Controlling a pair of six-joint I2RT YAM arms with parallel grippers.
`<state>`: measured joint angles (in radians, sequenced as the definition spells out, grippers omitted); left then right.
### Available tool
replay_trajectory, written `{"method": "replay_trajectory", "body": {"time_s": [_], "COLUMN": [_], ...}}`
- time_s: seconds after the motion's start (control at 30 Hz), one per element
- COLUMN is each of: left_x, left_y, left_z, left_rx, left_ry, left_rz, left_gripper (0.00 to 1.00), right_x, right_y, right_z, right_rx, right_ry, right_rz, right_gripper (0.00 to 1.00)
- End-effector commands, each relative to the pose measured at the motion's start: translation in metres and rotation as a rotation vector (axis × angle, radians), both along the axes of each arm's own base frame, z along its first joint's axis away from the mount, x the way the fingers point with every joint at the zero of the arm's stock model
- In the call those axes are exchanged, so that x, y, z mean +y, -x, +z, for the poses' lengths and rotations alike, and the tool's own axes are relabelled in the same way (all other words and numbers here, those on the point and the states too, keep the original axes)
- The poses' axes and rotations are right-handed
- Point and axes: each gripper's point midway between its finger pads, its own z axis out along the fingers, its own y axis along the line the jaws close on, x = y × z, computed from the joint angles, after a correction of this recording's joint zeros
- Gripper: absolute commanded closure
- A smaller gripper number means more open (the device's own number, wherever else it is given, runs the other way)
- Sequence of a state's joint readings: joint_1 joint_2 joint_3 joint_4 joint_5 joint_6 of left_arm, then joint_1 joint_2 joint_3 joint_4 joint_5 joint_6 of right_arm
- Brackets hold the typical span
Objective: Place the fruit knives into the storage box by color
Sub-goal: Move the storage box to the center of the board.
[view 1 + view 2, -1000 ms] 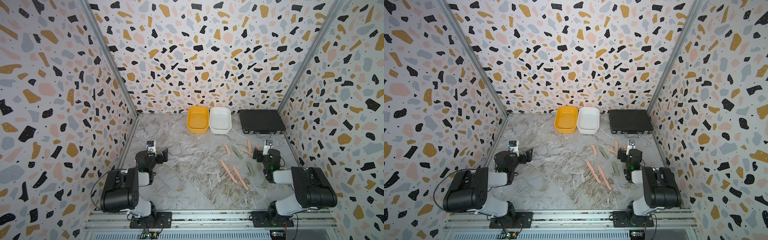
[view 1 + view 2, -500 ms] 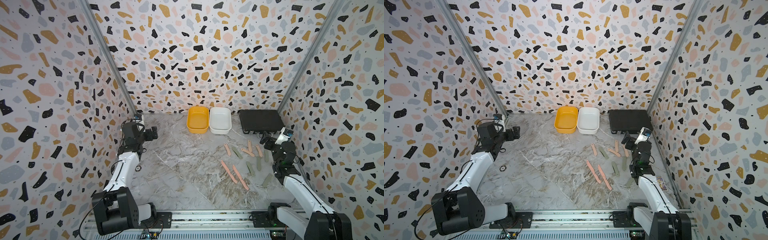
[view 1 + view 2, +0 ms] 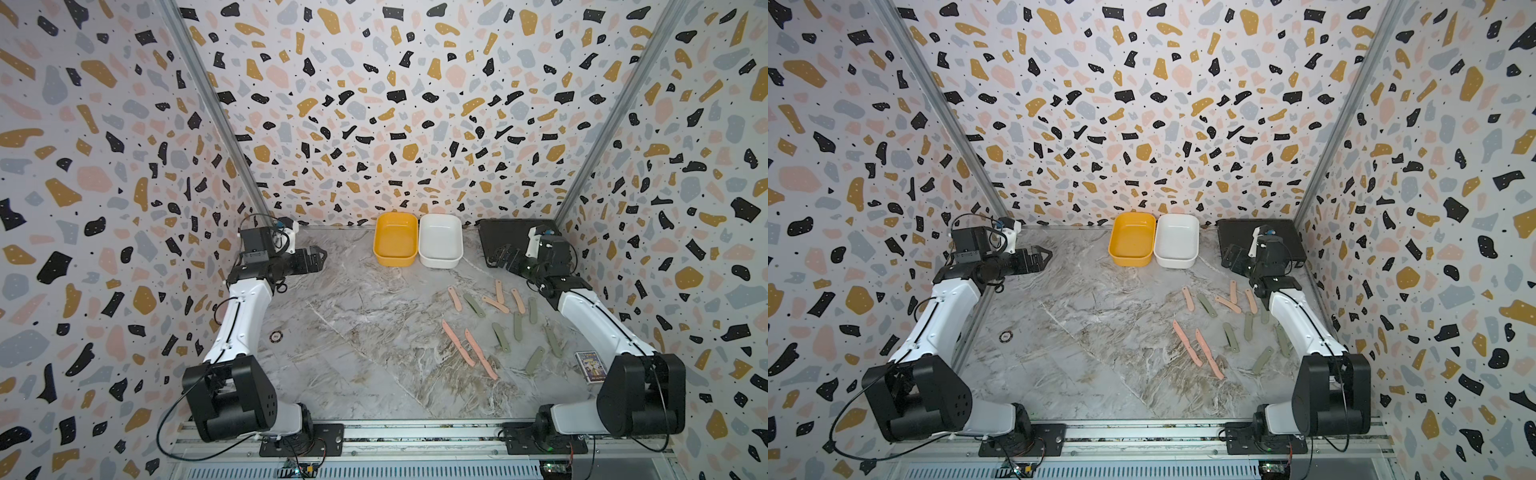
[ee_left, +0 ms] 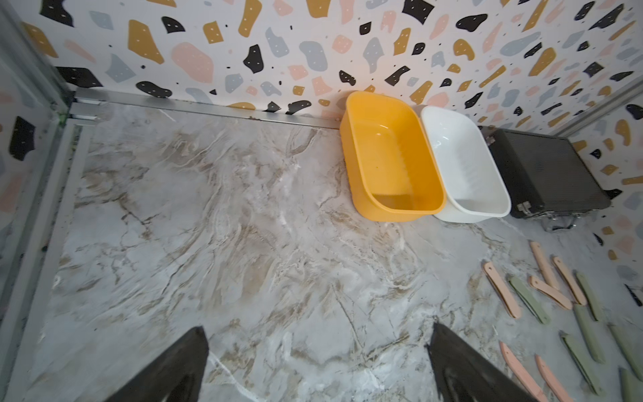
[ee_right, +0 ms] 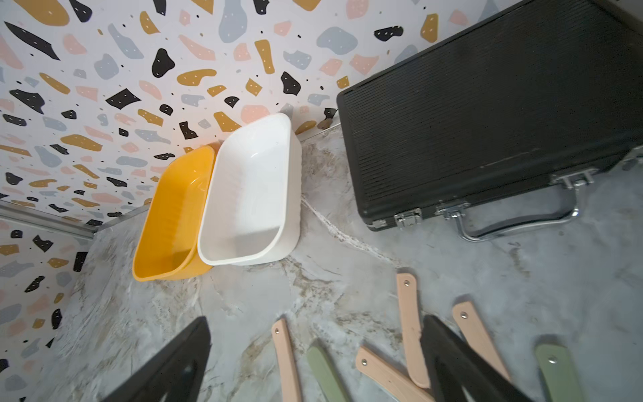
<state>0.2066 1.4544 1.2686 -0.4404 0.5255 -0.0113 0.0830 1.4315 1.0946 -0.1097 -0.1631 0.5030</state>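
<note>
Twelve knives [image 3: 458,343] lie scattered on the table [image 3: 353,332] — six pink, six green. Left gripper [image 4: 317,330] and right gripper [image 5: 316,322] hover, fingers apart.

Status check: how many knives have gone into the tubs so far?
Done: nothing; the yellow tub and white tub are empty. In hand: nothing; the left gripper and right gripper are open, holding nothing. Left: all six pink knives and six green knives, lying on the table.

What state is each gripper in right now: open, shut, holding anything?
Left gripper: open, holding nothing.
Right gripper: open, holding nothing.
</note>
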Motion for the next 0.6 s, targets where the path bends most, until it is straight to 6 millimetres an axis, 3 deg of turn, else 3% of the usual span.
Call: {"method": "replay_trajectory", "body": {"time_s": [0.0,0.33,0.57], "left_x": [-0.015,-0.028,-0.072], "left_y": [-0.008,-0.068,-0.113], "left_z": [0.007,-0.002,-0.018], "left_rx": [0.036,0.131,0.156], "left_ry": [0.086,0.1,0.034], "left_rz": [-0.098,-0.194,-0.265], "left_gripper": [0.0,0.05,0.11], "right_x": [0.005,0.024,0.048], "right_y": [0.0,-0.06,-0.104], "right_z": [-0.01,-0.017,-0.024], "right_rx": [0.135,0.245,0.288], "right_ry": [0.068,0.125,0.183], "right_rz": [0.024,0.054,0.096], "right_gripper": [0.07,0.12,0.14]}}
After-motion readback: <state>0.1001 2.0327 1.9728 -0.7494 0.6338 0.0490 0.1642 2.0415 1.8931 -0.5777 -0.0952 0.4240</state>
